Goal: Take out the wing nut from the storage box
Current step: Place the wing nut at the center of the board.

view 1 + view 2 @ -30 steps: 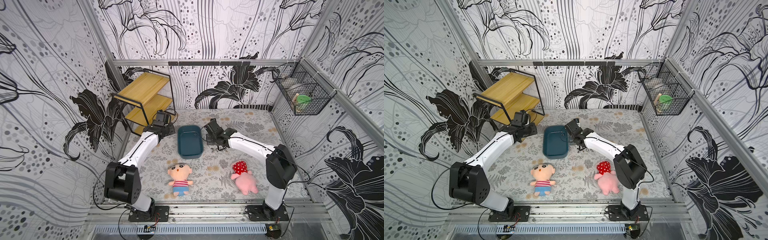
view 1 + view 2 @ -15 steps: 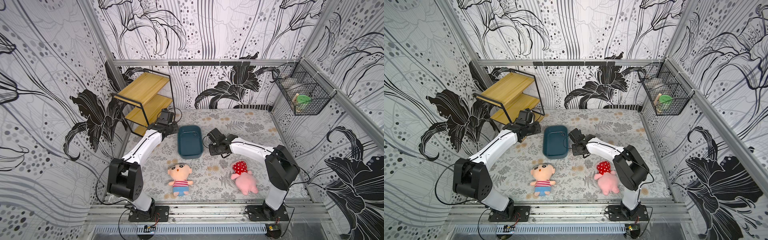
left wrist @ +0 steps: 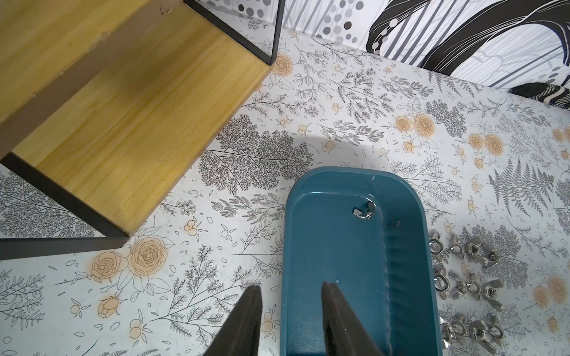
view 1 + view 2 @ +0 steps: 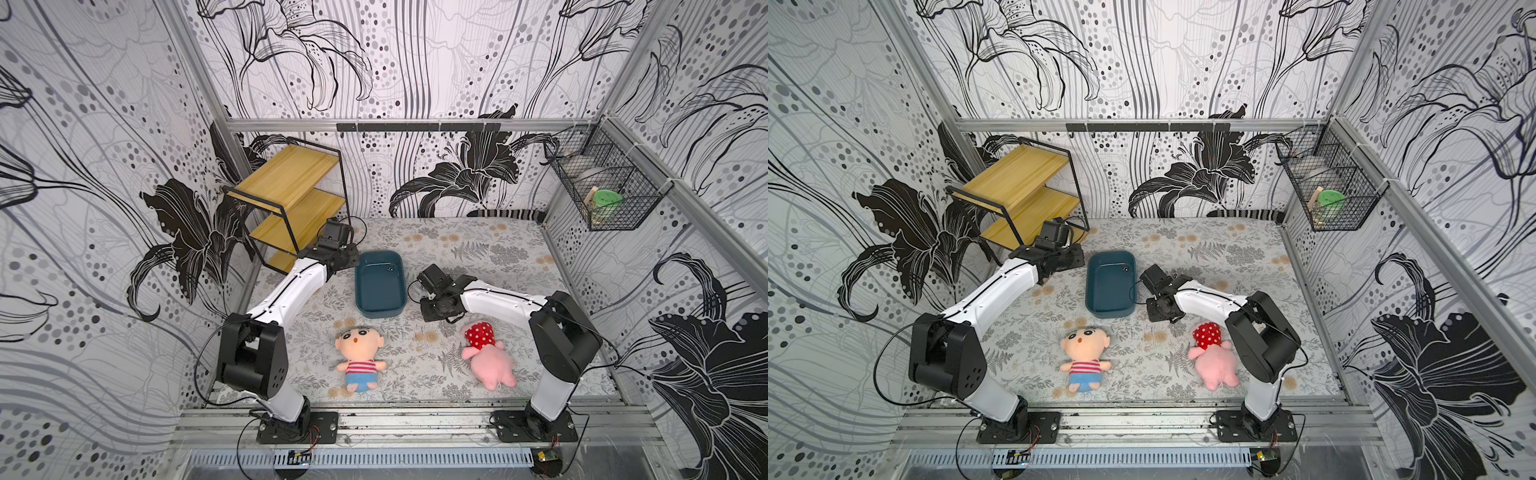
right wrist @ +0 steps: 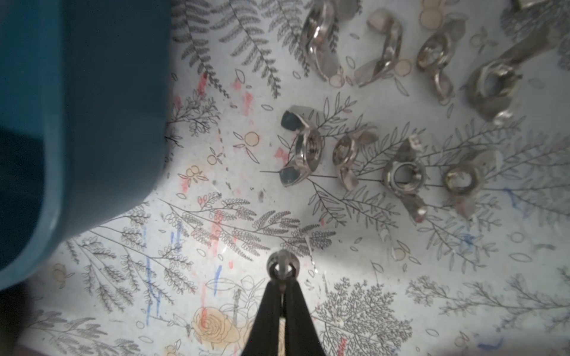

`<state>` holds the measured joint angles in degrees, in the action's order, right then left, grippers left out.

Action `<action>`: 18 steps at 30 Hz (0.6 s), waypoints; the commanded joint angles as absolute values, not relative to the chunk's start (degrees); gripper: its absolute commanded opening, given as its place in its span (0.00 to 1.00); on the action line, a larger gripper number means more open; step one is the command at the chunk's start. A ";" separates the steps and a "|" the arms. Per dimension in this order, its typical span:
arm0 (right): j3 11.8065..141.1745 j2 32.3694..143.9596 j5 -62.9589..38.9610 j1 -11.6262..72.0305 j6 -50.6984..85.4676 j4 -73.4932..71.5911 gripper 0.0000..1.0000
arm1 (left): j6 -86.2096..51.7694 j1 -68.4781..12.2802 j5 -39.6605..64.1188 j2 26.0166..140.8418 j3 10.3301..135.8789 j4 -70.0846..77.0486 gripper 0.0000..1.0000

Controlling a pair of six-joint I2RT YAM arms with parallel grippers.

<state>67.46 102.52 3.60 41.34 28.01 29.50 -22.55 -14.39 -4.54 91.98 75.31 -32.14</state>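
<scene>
The storage box [image 4: 379, 297] [image 4: 1109, 293] is a dark teal tub lying mid-mat. One wing nut [image 3: 363, 212] [image 4: 390, 269] lies inside it near a far corner. In the left wrist view my left gripper [image 3: 292, 285] is open and straddles the box [image 3: 333, 246] wall, one finger outside and one inside, with a gap on each side. My right gripper [image 5: 282, 280] is shut on a second wing nut [image 5: 282, 266], held low over the mat just right of the box [image 5: 92, 92]. Several loose wing nuts [image 5: 401, 166] [image 3: 468, 277] lie on the mat beside it.
A wooden three-tier shelf [image 4: 291, 195] stands at the back left, close behind my left wrist. A boy doll [image 4: 358, 353] and a pink plush [image 4: 488, 359] lie toward the front. A black wire basket [image 4: 606, 191] hangs on the right wall.
My right gripper has come from the box's far right corner toward the front, along its right side and lower, still shut on its nut. My left gripper moved a little toward the box's left wall.
</scene>
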 commanded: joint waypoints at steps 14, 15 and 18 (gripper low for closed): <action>67.33 106.69 4.13 41.66 27.59 27.00 0.00 | -22.96 -14.74 -6.24 91.63 76.33 -31.46 0.39; 67.40 106.77 4.13 41.66 27.60 26.96 0.00 | -23.05 -14.70 -6.19 91.60 76.30 -31.42 0.39; 67.50 107.17 4.44 41.66 27.69 26.83 0.01 | -23.11 -14.76 -6.06 91.59 76.20 -31.38 0.39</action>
